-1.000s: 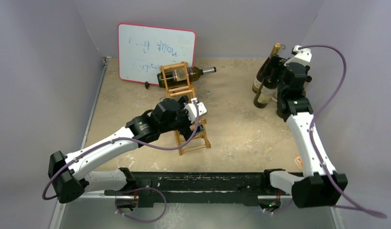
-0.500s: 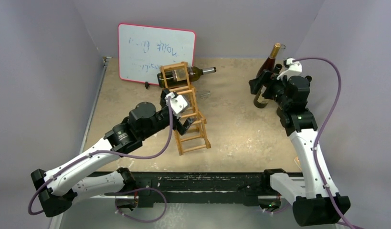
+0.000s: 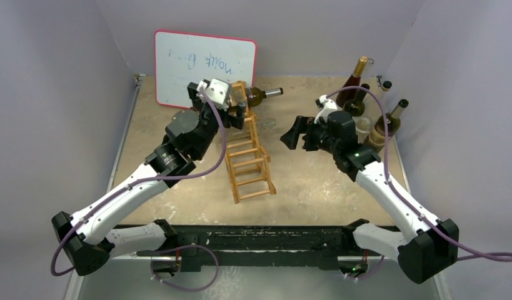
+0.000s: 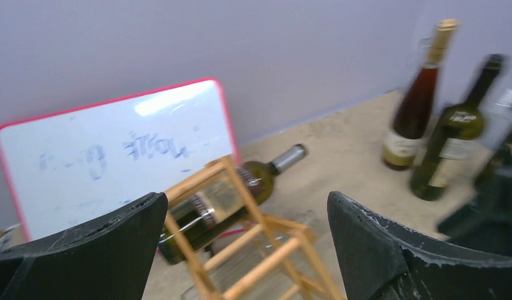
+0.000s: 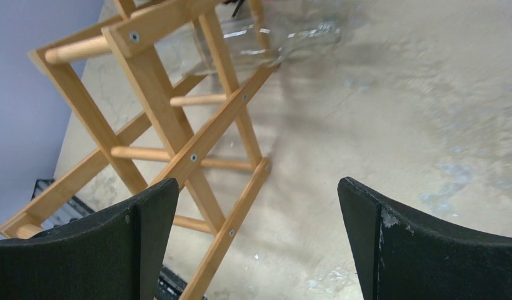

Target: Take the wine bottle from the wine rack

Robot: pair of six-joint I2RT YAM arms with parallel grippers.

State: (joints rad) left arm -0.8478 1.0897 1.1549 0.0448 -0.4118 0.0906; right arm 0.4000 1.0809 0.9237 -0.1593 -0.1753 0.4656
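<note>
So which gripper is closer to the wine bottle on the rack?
Left. The left gripper hangs close over the wine bottle; the right gripper is off toward its neck side, apart.

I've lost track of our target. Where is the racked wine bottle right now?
In the top view, the wine bottle lies on its side in the far end of the wine rack, neck pointing right, close by the whiteboard.

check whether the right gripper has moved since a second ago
Yes. The right gripper has swung left from the far-right corner toward the wine rack, which has stayed put.
</note>
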